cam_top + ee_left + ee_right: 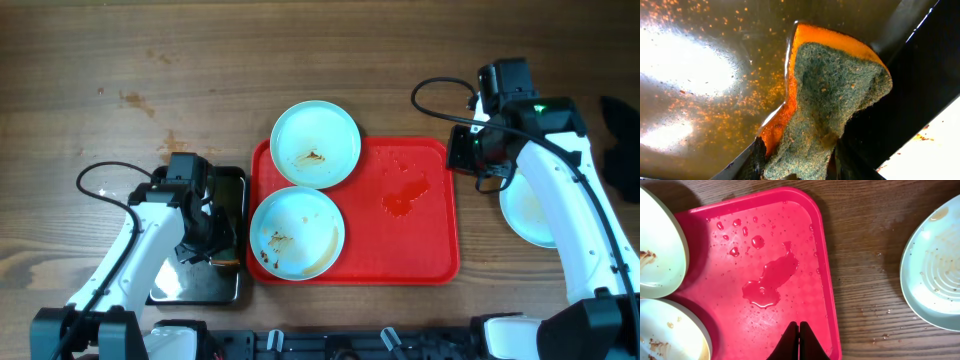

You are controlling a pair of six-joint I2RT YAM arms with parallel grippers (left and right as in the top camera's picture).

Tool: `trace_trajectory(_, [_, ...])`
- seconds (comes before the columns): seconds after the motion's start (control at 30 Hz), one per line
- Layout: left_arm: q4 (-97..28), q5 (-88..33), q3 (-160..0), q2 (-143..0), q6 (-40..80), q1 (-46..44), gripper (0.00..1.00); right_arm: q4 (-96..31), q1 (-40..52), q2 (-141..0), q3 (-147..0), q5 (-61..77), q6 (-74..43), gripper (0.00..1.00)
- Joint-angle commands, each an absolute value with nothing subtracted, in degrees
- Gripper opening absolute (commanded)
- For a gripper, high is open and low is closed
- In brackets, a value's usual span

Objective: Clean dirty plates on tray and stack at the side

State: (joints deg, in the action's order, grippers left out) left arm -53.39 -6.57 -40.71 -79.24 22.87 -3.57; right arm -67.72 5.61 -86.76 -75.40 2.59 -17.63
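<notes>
Two plates with brown smears, one [316, 144] behind the other [296, 233], lie on the left half of the red tray [420, 255]. In the right wrist view both plates [655, 245] [665, 330] show at the left edge. A third plate [528, 212] [935, 265] sits on the table right of the tray, partly under the right arm. My left gripper [207, 250] [795, 165] is part open around an orange sponge with a green scouring face [835, 85], held over brownish liquid. My right gripper [464, 150] [799, 340] hangs shut and empty above the tray's right rim [827, 295].
A glossy black tray [232, 190] [920, 90] left of the red tray holds speckled liquid [700, 75]. A puddle with droplets [405, 195] [770, 277] lies on the red tray's right half. Cables loop near both arms.
</notes>
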Motion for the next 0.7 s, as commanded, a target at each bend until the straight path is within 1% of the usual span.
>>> trace_trajectory(0.0, [-51.72, -7.46, -40.05, -80.47, 22.76, -3.25, 0.52, -67.88, 5.96, -85.60, -76.53, 3.11, -16.62, 0.04])
trace_trajectory(0.1, [-47.79, -7.73, -40.05, -82.59, 22.76, -3.25, 0.59, -67.85, 5.96, -85.60, -76.53, 3.14, -16.67, 0.04])
trace_trajectory(0.13, [-46.74, -7.92, -40.05, -83.64, 22.79, -3.25, 0.58, -67.85, 5.96, -85.60, -76.53, 3.14, -16.67, 0.04])
trace_trajectory(0.2, [-45.98, -7.90, -40.05, -85.43, 22.83, -3.25, 0.55, -68.07, 5.96, -85.60, -76.53, 3.14, -16.64, 0.04])
trace_trajectory(0.23, [-45.82, -7.90, -40.07, -86.11, 22.83, -3.25, 0.49, -68.07, 5.96, -85.60, -76.53, 3.11, -16.64, 0.04])
trace_trajectory(0.27, [-45.76, -7.90, -40.07, -86.50, 22.83, -3.25, 0.40, -68.07, 5.96, -85.60, -76.53, 3.11, -16.64, 0.04])
trace_trajectory(0.3, [-45.63, -7.88, -40.07, -86.59, 22.98, -3.22, 0.38, -68.05, 5.96, -85.60, -76.53, 3.11, -16.64, 0.04])
trace_trajectory(0.5, [-45.78, -7.88, -40.21, -86.56, 23.00, -1.89, 0.39, -68.05, 5.96, -85.60, -76.53, 3.11, -16.64, 0.04])
trace_trajectory(0.67, [-47.53, -7.92, -42.92, -86.56, 22.96, 2.33, 0.40, -68.05, 5.96, -85.60, -76.53, 3.11, -16.67, 0.04])
